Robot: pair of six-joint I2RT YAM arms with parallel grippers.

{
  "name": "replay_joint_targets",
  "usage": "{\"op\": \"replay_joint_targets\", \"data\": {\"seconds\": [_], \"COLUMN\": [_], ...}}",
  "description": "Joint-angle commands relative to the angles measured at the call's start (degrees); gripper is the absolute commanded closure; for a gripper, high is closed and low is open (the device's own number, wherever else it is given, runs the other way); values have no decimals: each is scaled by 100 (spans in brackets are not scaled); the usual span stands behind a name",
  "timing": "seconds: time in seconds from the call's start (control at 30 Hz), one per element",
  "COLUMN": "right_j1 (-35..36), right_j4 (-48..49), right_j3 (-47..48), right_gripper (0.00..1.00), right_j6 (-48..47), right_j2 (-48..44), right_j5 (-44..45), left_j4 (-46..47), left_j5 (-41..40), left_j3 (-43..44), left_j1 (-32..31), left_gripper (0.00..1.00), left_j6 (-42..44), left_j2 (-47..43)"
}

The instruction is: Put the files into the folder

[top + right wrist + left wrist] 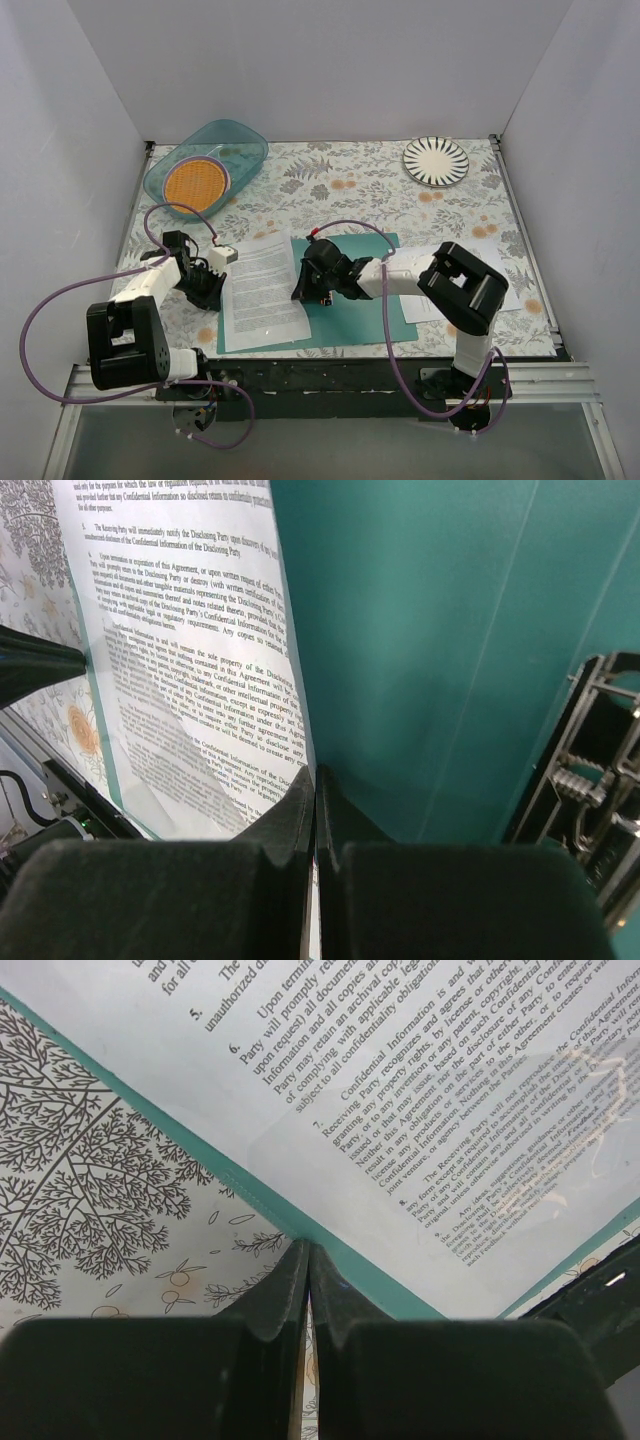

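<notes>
Two closed grippers, the left pinching the folder's edge and the right the paper's edge, flank the white printed paper sheet (258, 292) lying on the left half of the flat teal-green folder (430, 630). Its long axis runs away from the arm bases; I see the left gripper (308, 1260) at its outer edge, the right gripper (315, 785) at its spine side. Loose white paper (505, 290) lies rightward, nearest the right arm.

A lab robot test booth: plain white panels (330, 70) wall the floral-covered surface (330, 190) on three sides. The left arm (150, 285) and right arm (400, 278), trailing purple cables (23, 335), stand on an aluminium rail (550, 378) at the frame's bottom.
</notes>
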Motion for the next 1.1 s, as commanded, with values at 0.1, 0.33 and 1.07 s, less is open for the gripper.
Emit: {"op": "replay_joint_targets", "data": {"seconds": [0.1,0.33,1.07], "right_j1": [38,21,240], "right_j4": [-71,-132,-554], "right_j3": [437,-108,305], "right_gripper": [99,99,99], "right_j6": [43,306,491], "right_j2": [202,-220,202], "right_j5": [-86,99,-332], "left_j4": [-23,3,-76], "left_j5": [51,34,131], "left_j3": [-109,-135,76], "left_j1": [-52,-52,-52], "left_gripper": [100,100,100], "left_j6": [58,76,14], "left_j2": [-18,-36,-9]}}
